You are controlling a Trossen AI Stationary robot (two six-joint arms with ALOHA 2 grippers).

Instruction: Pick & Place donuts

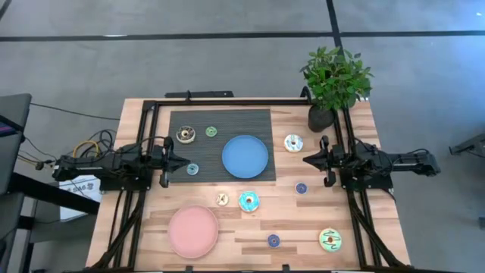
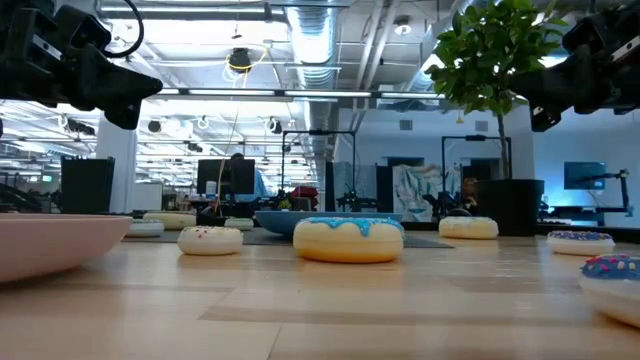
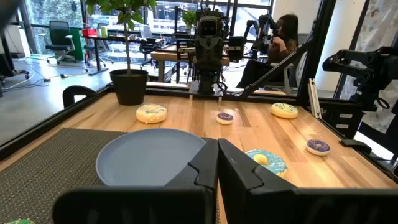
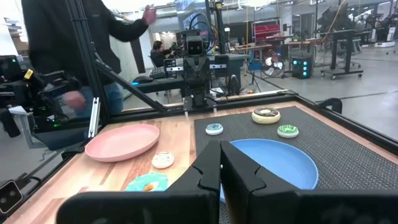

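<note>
On the wooden table [image 1: 356, 220], small toy ring donuts [image 1: 248, 201] lie scattered around the round blue plate [image 1: 245, 156], untouched, since the left gripper [image 1: 182, 161] and right gripper [image 1: 309, 160] wait clenched and empty at opposite sides.

I see open wood in the middle of the frame between the blue plate [image 1: 245, 157] and the pink plate [image 1: 193, 231], broken only by a cream donut [image 1: 222, 199] and a teal donut [image 1: 248, 201]. At upper right the potted plant [image 1: 334, 83] stands tall beside the right gripper [image 1: 306, 160]. The black frame rails [image 1: 227, 101] fence the table edges.
</note>
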